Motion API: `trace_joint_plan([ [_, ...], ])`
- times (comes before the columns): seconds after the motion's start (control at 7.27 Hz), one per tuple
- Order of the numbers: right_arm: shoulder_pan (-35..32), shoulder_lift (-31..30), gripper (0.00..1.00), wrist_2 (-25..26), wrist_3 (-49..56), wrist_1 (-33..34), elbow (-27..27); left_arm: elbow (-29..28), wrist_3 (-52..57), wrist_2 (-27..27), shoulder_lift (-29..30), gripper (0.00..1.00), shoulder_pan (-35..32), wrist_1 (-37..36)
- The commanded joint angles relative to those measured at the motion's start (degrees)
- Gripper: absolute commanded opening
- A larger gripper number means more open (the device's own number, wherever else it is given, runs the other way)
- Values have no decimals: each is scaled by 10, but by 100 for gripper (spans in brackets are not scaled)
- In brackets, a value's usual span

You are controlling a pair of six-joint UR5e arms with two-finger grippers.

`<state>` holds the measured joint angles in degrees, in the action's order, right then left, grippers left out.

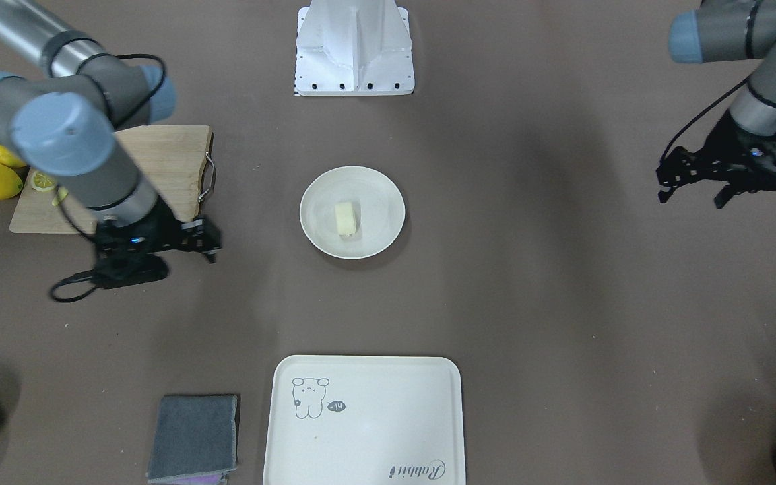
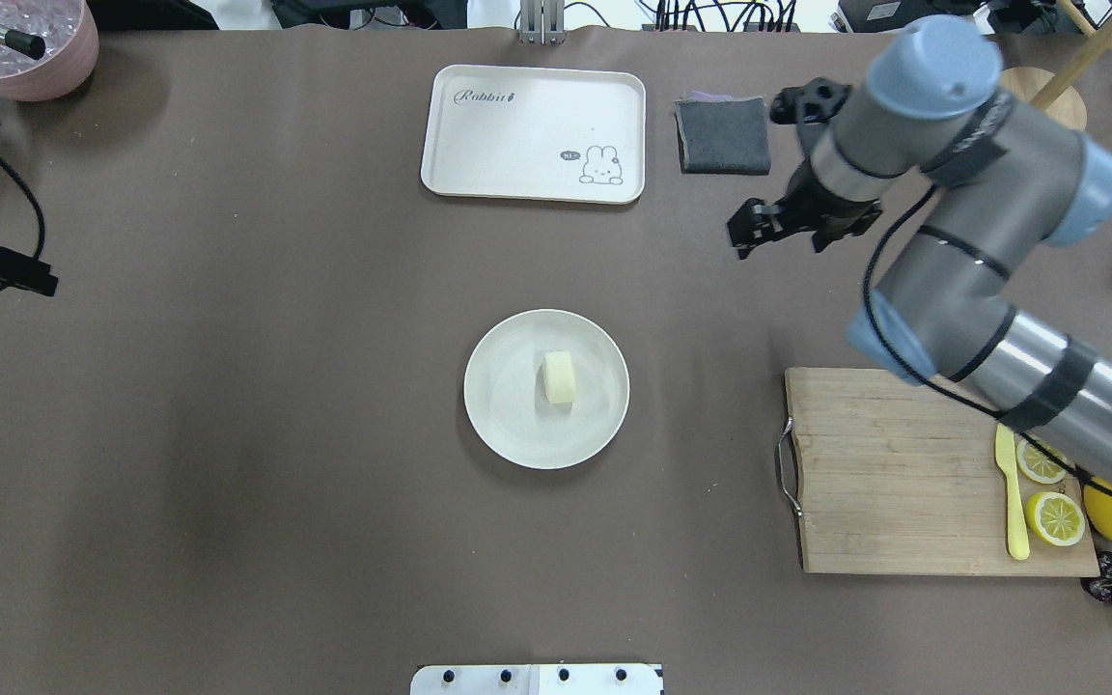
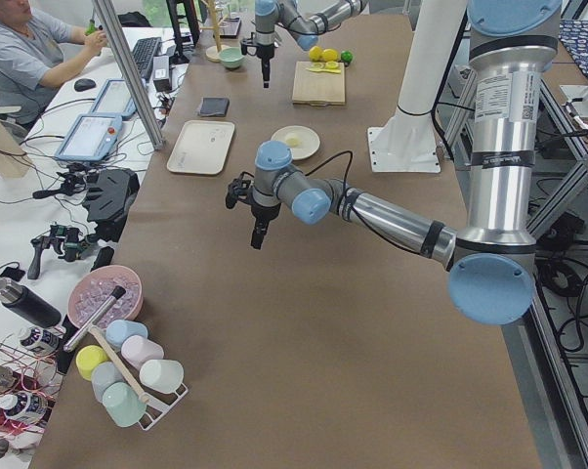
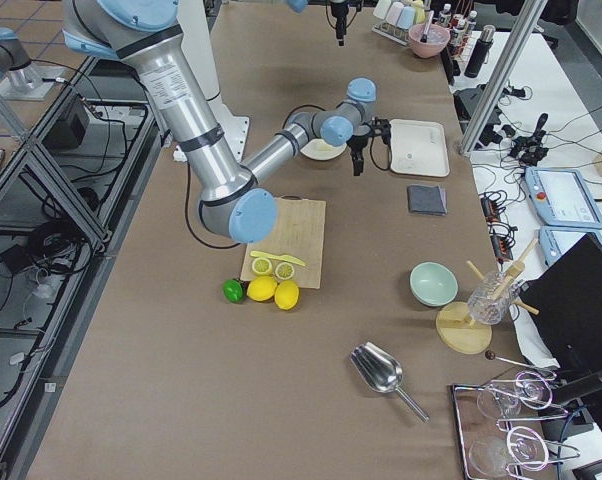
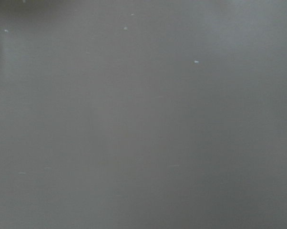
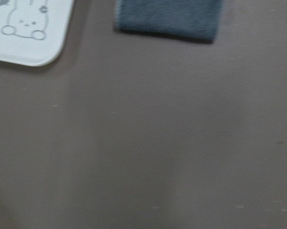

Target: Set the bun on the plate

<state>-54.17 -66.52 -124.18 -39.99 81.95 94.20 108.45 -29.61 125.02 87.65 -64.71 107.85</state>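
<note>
The bun (image 2: 559, 376) lies mid-plate (image 2: 515, 427), with tray (image 2: 517, 135), cloth (image 2: 723, 135) and board (image 2: 894, 483) around; left gripper (image 3: 257, 234) and right gripper (image 2: 741, 235) hang well aside, fingers spread wide.

I see small cream bun (image 2: 559, 376) in middle of round off-white plate (image 2: 498, 425); rectangular cream tray (image 2: 517, 135) beyond plate, wooden cutting board (image 2: 884, 483) at robot's right.

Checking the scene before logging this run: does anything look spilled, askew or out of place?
Nothing stands out. The bun lies whole near the middle of the plate, the tray and cutting board sit flat, and nothing looks spilled.
</note>
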Motion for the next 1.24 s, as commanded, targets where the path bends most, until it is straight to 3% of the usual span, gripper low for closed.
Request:
trace_joint_plan([
  [0.0, -170, -121, 100, -57, 249, 20, -15, -29, 116, 115, -84, 97, -114, 3],
  [0.28, -238, -148, 100, -57, 392, 36, -81, -49, 224, 104, -118, 97, -176, 0],
  [0.41, -246, -150, 100, -55, 427, 33, -112, -55, 227, 103, -119, 97, -177, 1],
  [1.1, -295, -185, 100, -69, 423, 32, -120, -72, 221, 99, -78, 97, -178, -38],
])
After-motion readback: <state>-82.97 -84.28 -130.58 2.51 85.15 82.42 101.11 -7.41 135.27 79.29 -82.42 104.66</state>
